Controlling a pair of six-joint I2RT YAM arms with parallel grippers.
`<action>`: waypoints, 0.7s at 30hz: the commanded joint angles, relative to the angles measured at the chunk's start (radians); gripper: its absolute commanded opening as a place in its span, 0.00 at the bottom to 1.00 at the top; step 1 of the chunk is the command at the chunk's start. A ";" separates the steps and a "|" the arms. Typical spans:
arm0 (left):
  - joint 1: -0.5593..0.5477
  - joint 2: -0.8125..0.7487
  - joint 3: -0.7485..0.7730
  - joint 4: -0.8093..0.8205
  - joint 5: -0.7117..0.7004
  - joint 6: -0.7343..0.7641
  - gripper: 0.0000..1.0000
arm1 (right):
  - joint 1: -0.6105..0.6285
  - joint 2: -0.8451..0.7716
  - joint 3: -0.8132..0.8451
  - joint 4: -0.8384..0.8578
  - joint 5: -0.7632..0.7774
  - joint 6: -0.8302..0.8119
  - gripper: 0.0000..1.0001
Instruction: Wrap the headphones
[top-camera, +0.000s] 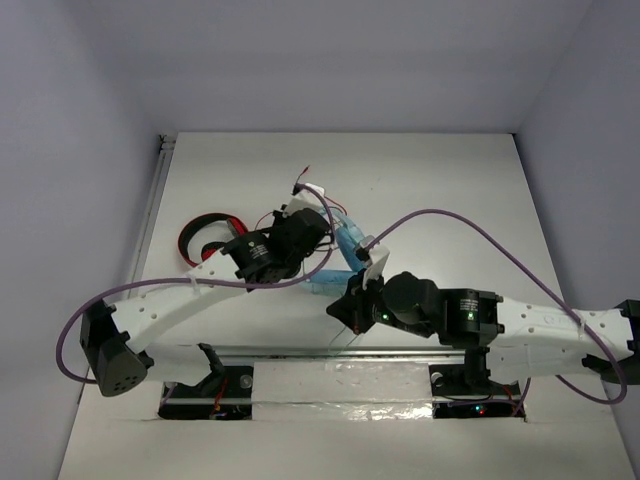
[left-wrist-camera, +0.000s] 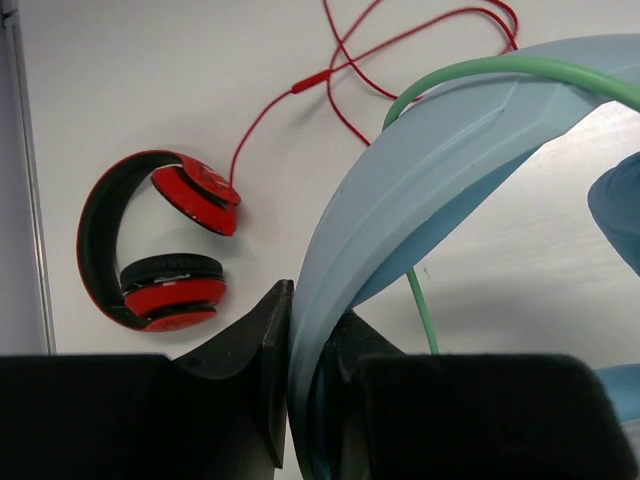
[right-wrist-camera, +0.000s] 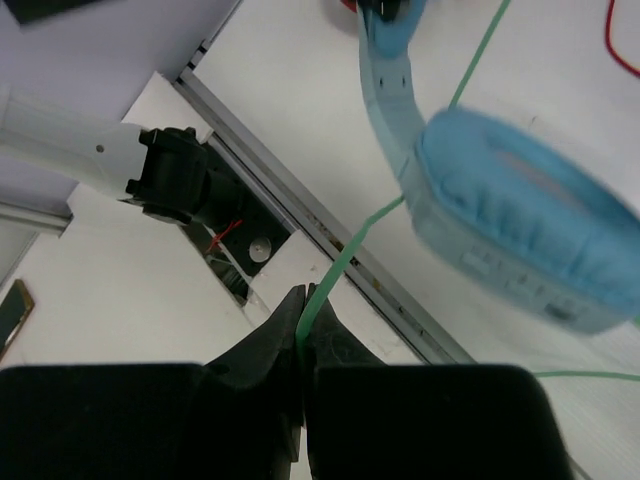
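From the top external view, the left gripper (top-camera: 318, 232) is reaching over the middle of the table (top-camera: 460, 180), and the headphones (top-camera: 350, 245) are sitting right at its tip, on the side toward the right arm. The right gripper (top-camera: 350, 306) is hovering just near-side of the headphones, its tip pointing at the left arm. The red-and-black headphones (top-camera: 205, 236) are lying on the outer side of the left gripper, close beside its wrist. From here I cannot tell how either set of jaws is standing.

In the left wrist view, the left gripper (left-wrist-camera: 305, 375) is clamping its two fingers (left-wrist-camera: 262, 350) on the light blue headband, which is rising from between them and arching away to the right. The thin green cable (left-wrist-camera: 480, 68) is running along the band's upper edge and dropping past it beside the fingers. The red-and-black headphones (left-wrist-camera: 150, 250) are lying ahead and to the left, their red cable (left-wrist-camera: 330, 70) looping farther ahead.

In the right wrist view, the right gripper (right-wrist-camera: 302, 315) is pressing its jaws together on the cable (right-wrist-camera: 345, 260), which is stretching taut from the fingertips up toward the headphones (right-wrist-camera: 520, 230). One padded ear cup is hanging ahead and to the right of the fingertips, the headband rising beyond it. A metal rail (right-wrist-camera: 300, 215) is crossing just ahead of the tips.
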 joint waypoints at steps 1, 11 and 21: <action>-0.067 -0.014 -0.003 0.007 -0.040 -0.030 0.00 | 0.014 0.032 0.107 -0.058 0.068 -0.074 0.00; -0.135 -0.044 -0.034 -0.052 0.032 0.001 0.00 | 0.014 -0.003 0.221 -0.274 0.284 -0.151 0.00; -0.135 -0.098 -0.045 -0.076 0.171 0.045 0.00 | -0.044 -0.034 0.209 -0.411 0.473 -0.119 0.00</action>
